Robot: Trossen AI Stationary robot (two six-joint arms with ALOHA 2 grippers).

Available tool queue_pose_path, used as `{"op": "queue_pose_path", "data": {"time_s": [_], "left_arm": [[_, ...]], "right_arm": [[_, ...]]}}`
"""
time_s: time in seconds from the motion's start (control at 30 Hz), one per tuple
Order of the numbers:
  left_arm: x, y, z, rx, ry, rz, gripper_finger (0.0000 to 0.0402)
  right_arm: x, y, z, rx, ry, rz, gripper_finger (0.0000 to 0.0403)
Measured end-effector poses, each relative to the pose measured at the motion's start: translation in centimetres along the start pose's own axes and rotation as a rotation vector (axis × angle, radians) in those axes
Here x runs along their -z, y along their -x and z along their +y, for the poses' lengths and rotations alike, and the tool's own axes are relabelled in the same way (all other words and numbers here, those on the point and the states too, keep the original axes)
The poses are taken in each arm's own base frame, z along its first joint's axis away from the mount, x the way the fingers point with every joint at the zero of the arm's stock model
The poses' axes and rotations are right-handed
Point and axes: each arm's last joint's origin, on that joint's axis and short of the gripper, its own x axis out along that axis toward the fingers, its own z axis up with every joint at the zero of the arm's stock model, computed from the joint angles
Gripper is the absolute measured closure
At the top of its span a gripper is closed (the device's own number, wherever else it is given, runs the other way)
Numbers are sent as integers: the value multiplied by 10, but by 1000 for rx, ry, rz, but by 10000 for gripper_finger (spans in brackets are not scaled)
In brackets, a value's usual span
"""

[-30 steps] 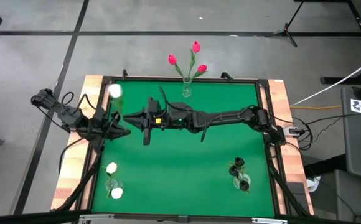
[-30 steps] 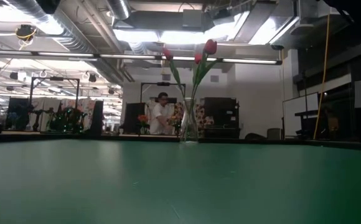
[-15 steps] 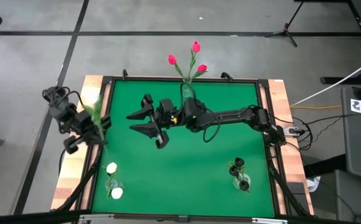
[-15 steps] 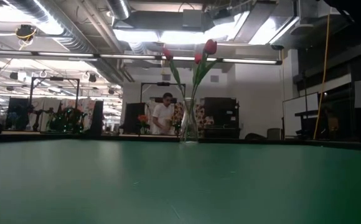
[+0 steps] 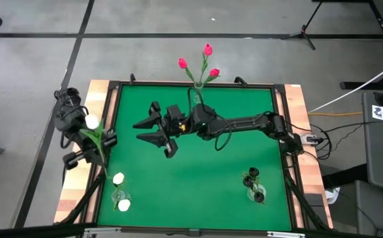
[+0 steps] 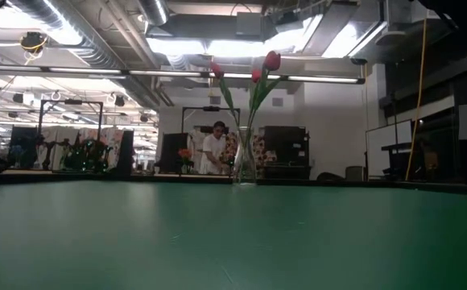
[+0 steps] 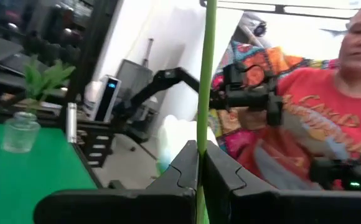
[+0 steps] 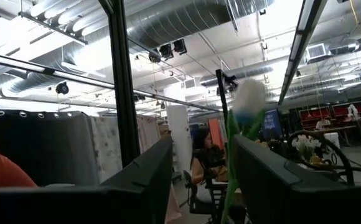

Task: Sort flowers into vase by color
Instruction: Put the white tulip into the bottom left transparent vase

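My left gripper (image 5: pixel 96 140) hangs over the table's left edge, shut on a white tulip (image 5: pixel 92 122) whose green stem (image 5: pixel 101 147) slants toward the near side. My right gripper (image 5: pixel 149 130) stands open above the middle of the green table (image 5: pixel 205 165), a little left of centre, with nothing between its fingers. Beyond them the right wrist view shows that white tulip (image 8: pixel 249 99). Three glass vases stand on the table: red-pink tulips at the far edge (image 5: pixel 198 89), white tulips near left (image 5: pixel 119 195), black tulips near right (image 5: pixel 254 188). My left gripper pinches the tulip's thin green stem (image 7: pixel 203 134) between its two shut fingers, which lie across it. The stem runs on past the fingers on both sides. The flower is lifted clear over the table's left rim, with its white head (image 5: pixel 92 122) toward the far side.
The red-pink tulips' vase (image 6: pixel 245 157) stands upright at the far edge in the low view. A person in a red shirt (image 7: pixel 305 124) is close beyond the left gripper. A black rim (image 5: pixel 79 192) frames the table. Free green surface lies between the two near vases.
My right gripper has opened and let go of the white tulip where the two grippers met. My left gripper, still shut on the stem, has drawn back toward the table's left edge, and the flower's head has swung from the far side nearer.
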Motion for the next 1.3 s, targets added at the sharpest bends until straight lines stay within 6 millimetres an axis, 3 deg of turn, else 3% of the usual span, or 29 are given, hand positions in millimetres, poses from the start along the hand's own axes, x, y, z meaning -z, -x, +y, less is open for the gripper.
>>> {"op": "queue_pose_path", "data": {"time_s": [0.47,0.8,1.13,1.3], "left_arm": [[33,-12,-11,1,30,45,400],[55,-20,-33,-144,-53,99,400],[60,-22,-30,-281,35,65,400],[62,-23,-39,-75,198,150,400]], "right_arm": [[2,0,-2,16,-6,22,237],[1,3,-11,41,-2,35,237],[1,3,-11,43,-1,35,237],[1,3,-11,37,0,36,237]]}}
